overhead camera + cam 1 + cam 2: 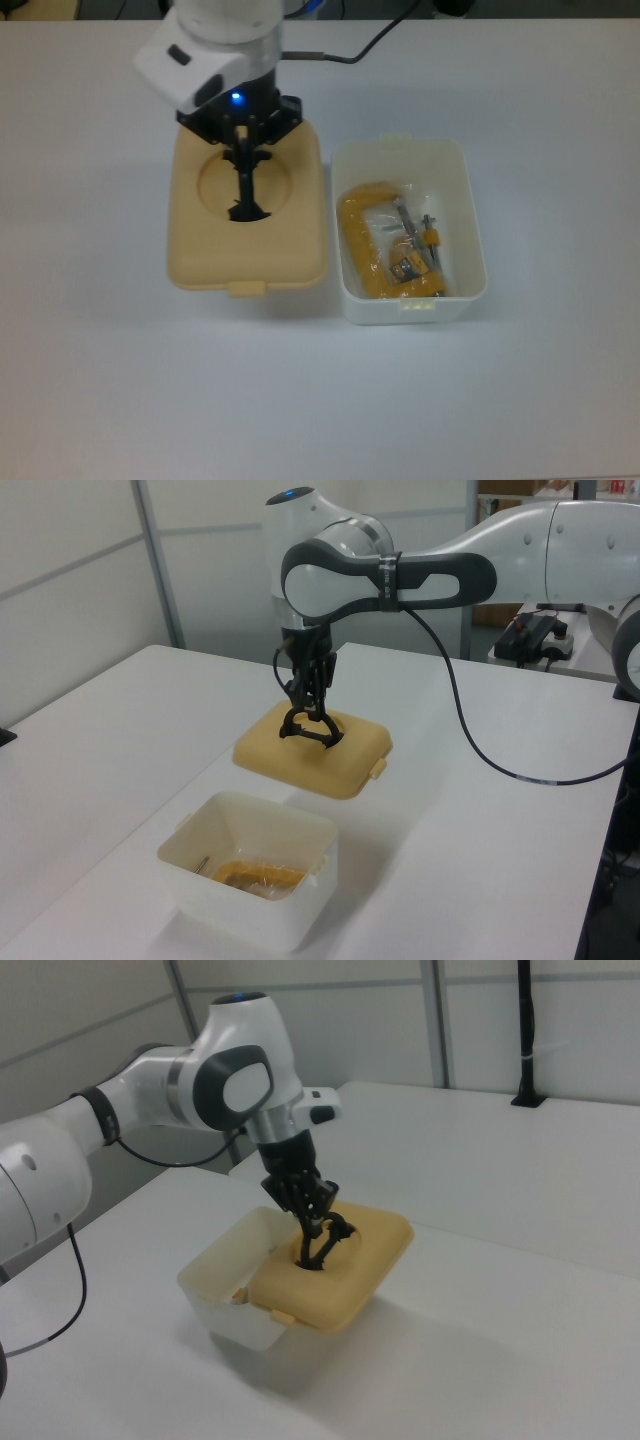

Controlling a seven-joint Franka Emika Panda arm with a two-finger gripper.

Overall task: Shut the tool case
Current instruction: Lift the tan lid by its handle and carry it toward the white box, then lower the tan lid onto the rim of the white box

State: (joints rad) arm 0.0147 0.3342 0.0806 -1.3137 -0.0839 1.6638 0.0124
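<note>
So the white robot arm's black two-finger hand (244, 149) is pinched on the black handle (305, 728) sitting in the round recess of the beige plastic lid (205, 255), and the lid is hanging in the air off the white bench (520, 400). You can see that best in the left view, where there's a shadow on the bench under the lid and a clear gap below its edge. The lid sits roughly level, maybe tipped a touch.

The small white rectangular plastic tub (470, 240) with rounded corners is resting open on the bench. In the top view the lid is just beside the tub on the top view's left, its right edge close to the tub's left wall and about touching it in the picture. In the right view the lid partly covers the tub's near side.

Inside the tub there's a yellow C-shaped clamp (362, 250) plus a few smaller metal bits in a clear plastic bag; can't make those out properly. A small clip tab (247, 289) sticks out of the lid's near edge, and a black cable (470, 750) hangs from the arm.
</note>
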